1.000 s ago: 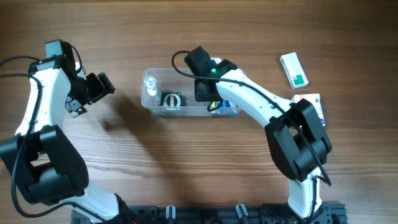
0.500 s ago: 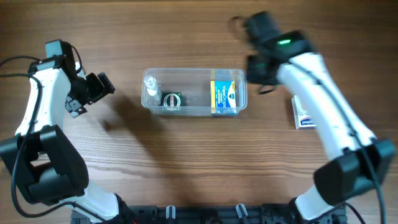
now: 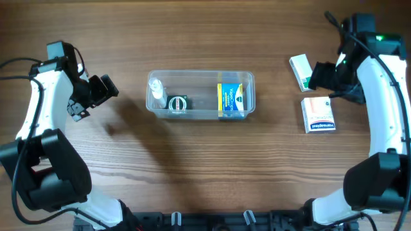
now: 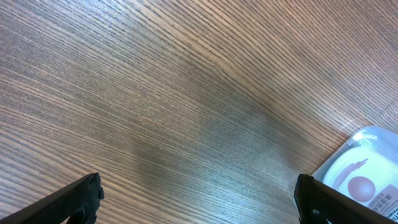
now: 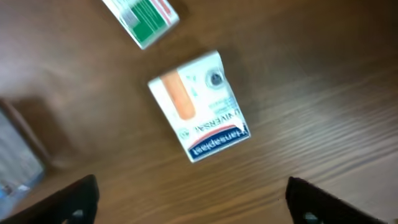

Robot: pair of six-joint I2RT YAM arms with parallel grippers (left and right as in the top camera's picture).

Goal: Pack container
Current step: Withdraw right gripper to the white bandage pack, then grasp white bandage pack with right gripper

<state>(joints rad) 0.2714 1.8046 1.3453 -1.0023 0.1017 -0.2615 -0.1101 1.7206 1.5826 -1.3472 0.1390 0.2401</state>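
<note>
The container (image 3: 199, 73), a clear rectangular tub, sits mid-table. Inside it are a small clear bottle (image 3: 155, 88), a round black-and-green item (image 3: 178, 102) and a blue-and-yellow box (image 3: 231, 101). My right gripper (image 3: 325, 83) hovers open at the far right, between a white-and-green box (image 3: 302, 72) and a white plaster box (image 3: 318, 114). In the right wrist view its gripper (image 5: 193, 199) holds nothing, and the plaster box (image 5: 199, 106) lies ahead of the fingers. My left gripper (image 3: 103, 90) is open over bare wood left of the container. The left wrist view shows that gripper (image 4: 199, 196) empty.
A corner of the container (image 4: 364, 140) shows at the right edge of the left wrist view. The white-and-green box (image 5: 142, 18) lies at the top of the right wrist view. Dark wood table all around, with the arm bases along the near edge.
The right arm has swung from inside the container out to the far right and its gripper has opened. The blue-and-yellow box stays in the container. The left arm has not moved.
</note>
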